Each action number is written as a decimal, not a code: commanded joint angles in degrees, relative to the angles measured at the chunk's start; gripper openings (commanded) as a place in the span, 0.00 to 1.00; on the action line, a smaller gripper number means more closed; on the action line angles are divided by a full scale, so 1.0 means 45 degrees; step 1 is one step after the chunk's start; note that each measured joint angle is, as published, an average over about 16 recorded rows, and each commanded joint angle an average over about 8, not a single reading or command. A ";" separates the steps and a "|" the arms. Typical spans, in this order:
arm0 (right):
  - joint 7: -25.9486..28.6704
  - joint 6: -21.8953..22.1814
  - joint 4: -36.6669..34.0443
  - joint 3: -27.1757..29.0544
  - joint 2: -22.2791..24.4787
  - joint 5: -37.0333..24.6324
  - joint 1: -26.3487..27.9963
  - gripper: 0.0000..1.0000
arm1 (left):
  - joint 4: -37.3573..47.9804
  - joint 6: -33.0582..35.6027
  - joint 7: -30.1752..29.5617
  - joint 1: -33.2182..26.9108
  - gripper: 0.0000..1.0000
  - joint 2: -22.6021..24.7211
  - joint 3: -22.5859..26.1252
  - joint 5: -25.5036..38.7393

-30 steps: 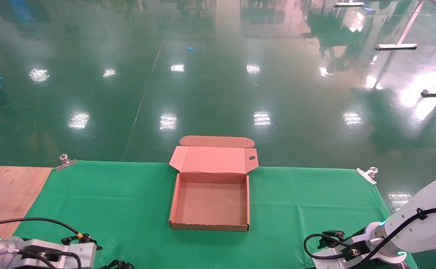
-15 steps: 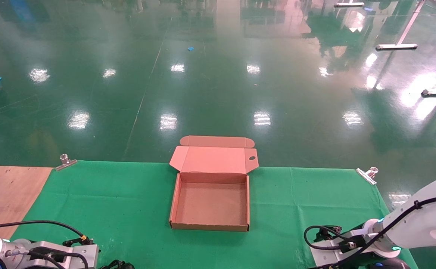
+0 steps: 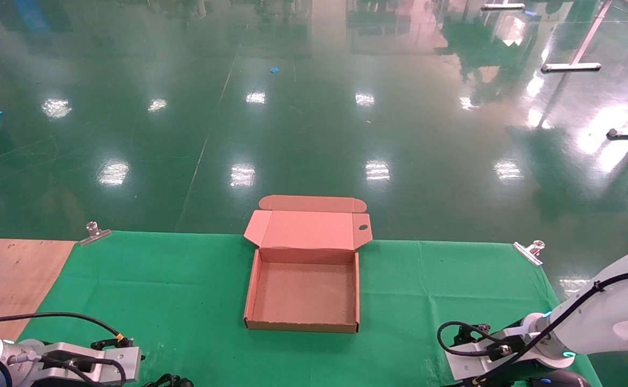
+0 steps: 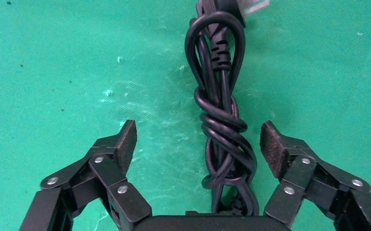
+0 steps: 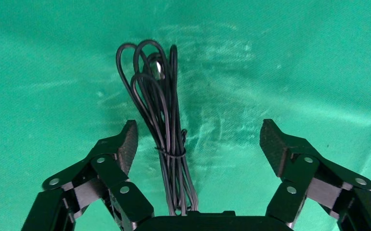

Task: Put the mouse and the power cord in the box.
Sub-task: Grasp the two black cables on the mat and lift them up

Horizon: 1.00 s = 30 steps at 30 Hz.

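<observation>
Both arms have dropped lower over the last second. Left gripper [image 4: 198,144] jaws apart, straddling the power cord [image 4: 220,125] at bench 7 o'clock. Right gripper [image 5: 198,144] apart over the mouse's bundled cable [image 5: 166,139] at 5 o'clock. Box [image 3: 303,322] centre, empty. Grasps look imminent.

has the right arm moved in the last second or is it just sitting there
Yes. In the head view the right arm has shifted slightly away from the bottom edge, its white shell now slightly higher in the picture relative to the fixed clip on the green cloth. The box stayed put.
</observation>
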 commanded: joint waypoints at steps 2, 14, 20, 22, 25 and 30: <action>-0.0182 0.0061 -0.0330 0.0011 -0.0076 0.0013 0.0108 0.00 | 0.0132 0.0011 0.0143 -0.0040 0.00 0.0028 -0.0012 -0.0031; -0.0673 0.0019 -0.1093 0.0049 -0.0205 0.0079 0.0378 0.00 | 0.0255 0.0084 0.0445 -0.0169 0.00 0.0095 -0.0013 -0.0062; -0.0786 -0.0013 -0.1335 0.0049 -0.0255 0.0083 0.0453 0.00 | 0.0177 0.0132 0.0510 -0.0110 0.00 0.0084 -0.0028 -0.0114; -0.0812 -0.0029 -0.1405 0.0046 -0.0278 0.0079 0.0469 0.00 | 0.0140 0.0157 0.0526 -0.0090 0.00 0.0075 -0.0035 -0.0135; -0.0848 -0.0066 -0.1495 0.0042 -0.0307 0.0077 0.0495 0.00 | 0.0082 0.0201 0.0538 -0.0069 0.00 0.0053 -0.0047 -0.0170; -0.0902 -0.0173 -0.1594 0.0038 -0.0328 0.0074 0.0572 0.00 | -0.0043 0.0277 0.0548 -0.0070 0.00 -0.0022 -0.0082 -0.0233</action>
